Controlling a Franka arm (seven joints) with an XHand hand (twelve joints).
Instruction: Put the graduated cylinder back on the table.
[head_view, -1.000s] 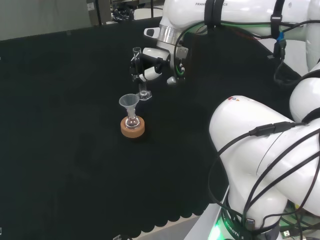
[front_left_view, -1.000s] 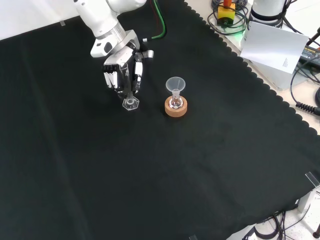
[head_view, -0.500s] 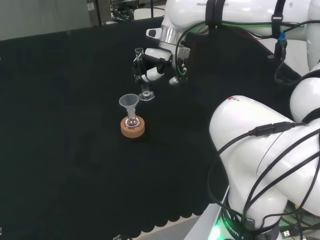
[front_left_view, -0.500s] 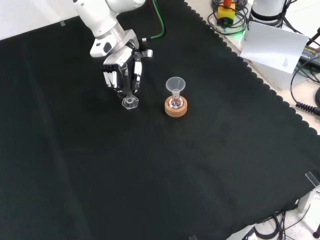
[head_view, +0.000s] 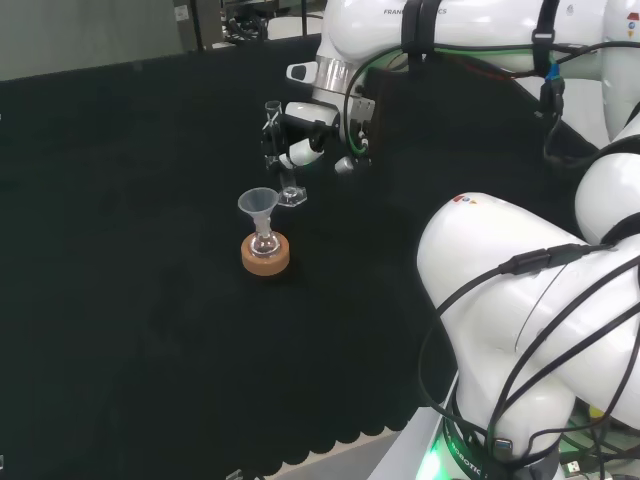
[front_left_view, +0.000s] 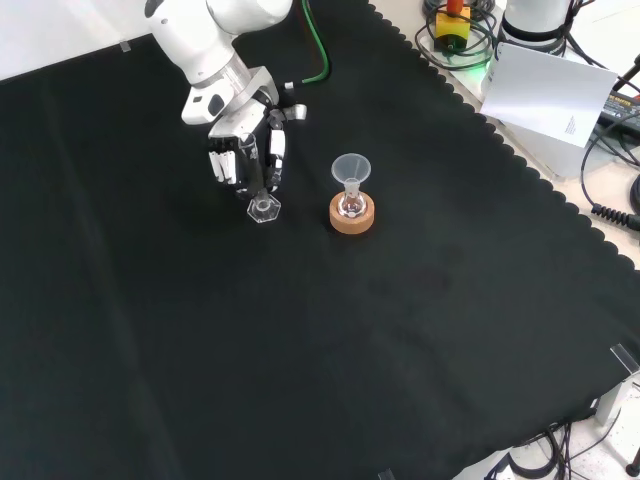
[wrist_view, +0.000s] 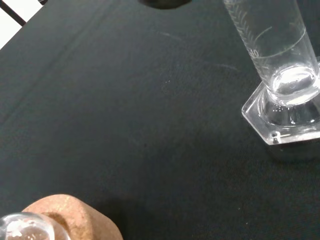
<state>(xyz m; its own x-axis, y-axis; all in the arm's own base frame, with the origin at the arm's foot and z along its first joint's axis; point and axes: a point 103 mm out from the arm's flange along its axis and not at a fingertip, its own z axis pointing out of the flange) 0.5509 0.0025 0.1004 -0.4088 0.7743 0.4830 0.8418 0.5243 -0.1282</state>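
The graduated cylinder (front_left_view: 262, 196) is held upright in the curled fingers of the hand (front_left_view: 245, 150), its base at the counter (front_left_view: 400, 330), left of the funnelled flask (front_left_view: 350, 190) in the front view.

Counter (front_left_view: 300, 350): covered in black cloth with a scalloped edge. On it: a cork ring (front_left_view: 351, 216) holding a small glass flask (front_left_view: 349, 206) with a funnel (front_left_view: 351, 168) in its neck; a clear graduated cylinder (front_left_view: 262, 205) on a hexagonal foot just beside it.
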